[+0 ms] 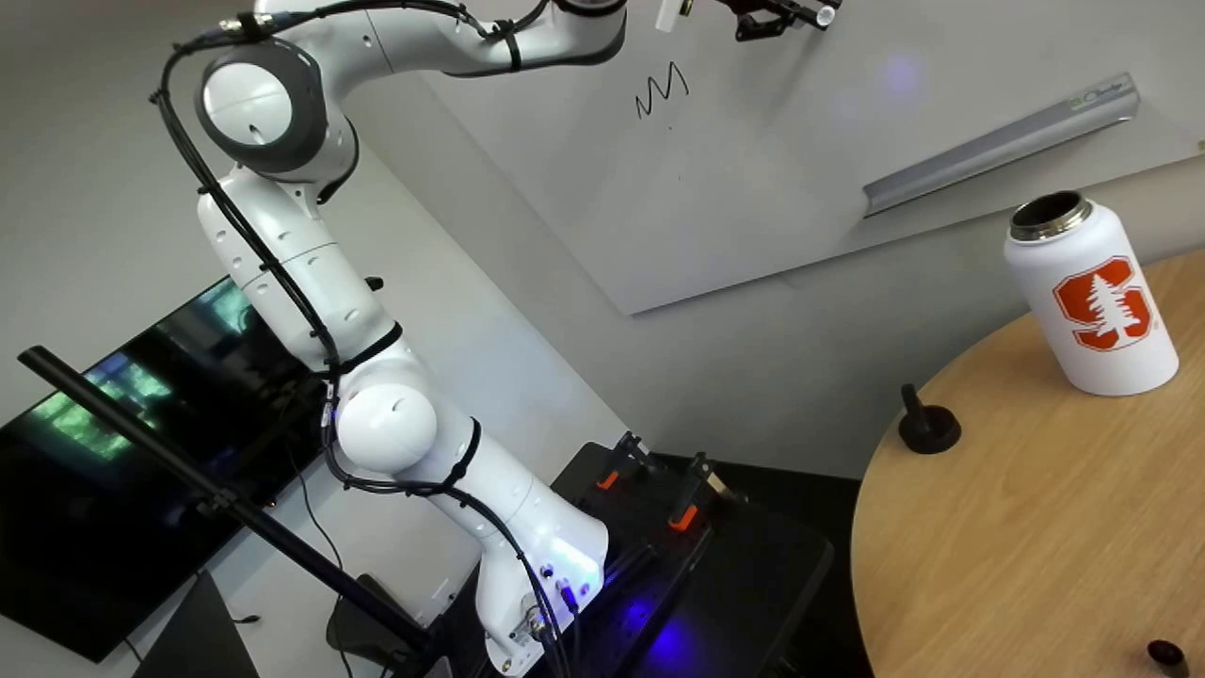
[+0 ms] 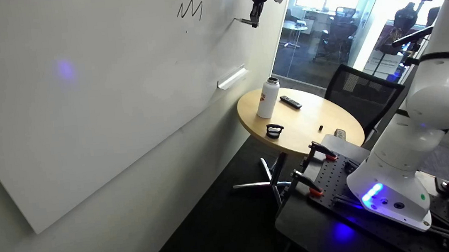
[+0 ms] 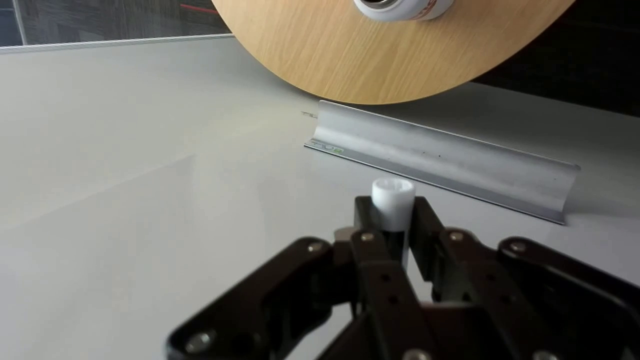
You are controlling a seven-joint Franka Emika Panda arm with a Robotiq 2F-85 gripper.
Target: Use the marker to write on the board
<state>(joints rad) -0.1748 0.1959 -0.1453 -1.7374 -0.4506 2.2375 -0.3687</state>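
Note:
The board point(image 1: 753, 217) is a large white panel on the wall; it also shows in an exterior view point(image 2: 100, 97) and fills much of the wrist view point(image 3: 150, 270). A black zigzag scribble point(image 1: 662, 89) is on it, also seen in an exterior view point(image 2: 190, 11). My gripper point(image 2: 255, 23) is beside the board, right of the scribble there, and shut on the marker point(image 2: 243, 21). The marker's tip points at the board; I cannot tell whether it touches. In the wrist view the marker's white end point(image 3: 393, 202) sticks up between the fingertips point(image 3: 392, 216); its tip is hidden.
A long pale strip point(image 1: 1003, 141) is fixed low on the board, also in the wrist view point(image 3: 440, 157). A round wooden table point(image 1: 1017, 537) holds a white bottle point(image 1: 1097, 297), a black bottle lid and a remote point(image 2: 290, 102). A chair point(image 2: 364, 90) stands behind it.

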